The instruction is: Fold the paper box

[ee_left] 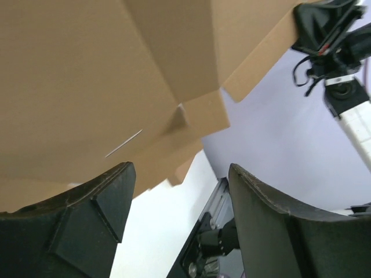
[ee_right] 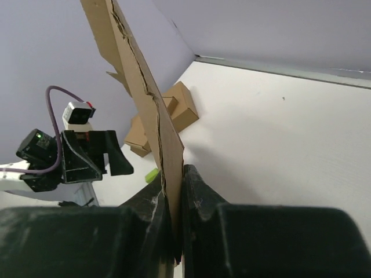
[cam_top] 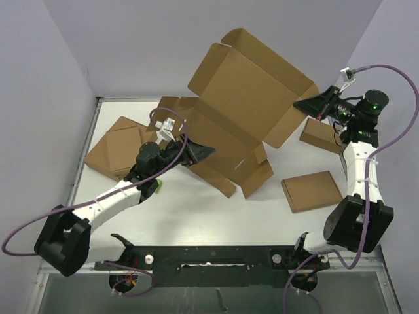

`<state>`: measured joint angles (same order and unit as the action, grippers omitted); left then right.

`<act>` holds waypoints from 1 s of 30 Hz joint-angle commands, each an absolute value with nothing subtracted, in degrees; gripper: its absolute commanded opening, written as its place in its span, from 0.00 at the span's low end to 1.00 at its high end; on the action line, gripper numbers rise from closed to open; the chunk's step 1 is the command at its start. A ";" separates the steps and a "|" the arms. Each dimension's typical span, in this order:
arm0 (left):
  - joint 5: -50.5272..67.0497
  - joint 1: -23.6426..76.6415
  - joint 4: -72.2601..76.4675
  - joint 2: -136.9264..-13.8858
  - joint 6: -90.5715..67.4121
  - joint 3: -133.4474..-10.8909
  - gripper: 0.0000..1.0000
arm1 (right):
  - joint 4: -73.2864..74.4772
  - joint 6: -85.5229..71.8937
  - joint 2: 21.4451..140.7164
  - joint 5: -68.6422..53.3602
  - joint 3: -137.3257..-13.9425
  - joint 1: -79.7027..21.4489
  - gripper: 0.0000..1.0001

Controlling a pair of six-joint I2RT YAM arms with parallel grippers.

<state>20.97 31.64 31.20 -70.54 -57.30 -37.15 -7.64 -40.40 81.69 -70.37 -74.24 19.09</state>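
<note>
The paper box (cam_top: 245, 98) is a large brown die-cut mailer, lifted and tilted over the middle of the table, its flaps hanging at the lower right. My right gripper (cam_top: 306, 104) is shut on its right edge; in the right wrist view the cardboard wall (ee_right: 152, 110) stands pinched between the two fingers (ee_right: 197, 197). My left gripper (cam_top: 204, 153) is open and empty beside the box's lower left part. In the left wrist view the box's underside (ee_left: 104, 75) fills the top above my open fingers (ee_left: 110, 197).
A flat brown cardboard piece (cam_top: 116, 146) lies at the left. Two smaller flat brown boxes lie at the right, one (cam_top: 311, 191) near the front, one (cam_top: 322, 135) under my right arm. A small green block (cam_top: 158, 186) sits by my left arm. Purple walls surround the table.
</note>
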 commanded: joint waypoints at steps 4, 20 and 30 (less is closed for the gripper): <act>12.88 35.36 49.03 -79.13 -60.29 -44.69 0.75 | -21.24 -58.06 78.48 -72.24 -71.71 19.34 0.00; 7.28 38.68 49.35 -87.03 -57.98 -56.06 0.87 | -24.96 -65.93 77.17 -72.42 -67.41 14.93 0.00; 2.44 38.68 41.11 -81.52 -58.77 -49.91 0.87 | -7.43 -48.25 77.23 -71.27 -69.87 13.63 0.00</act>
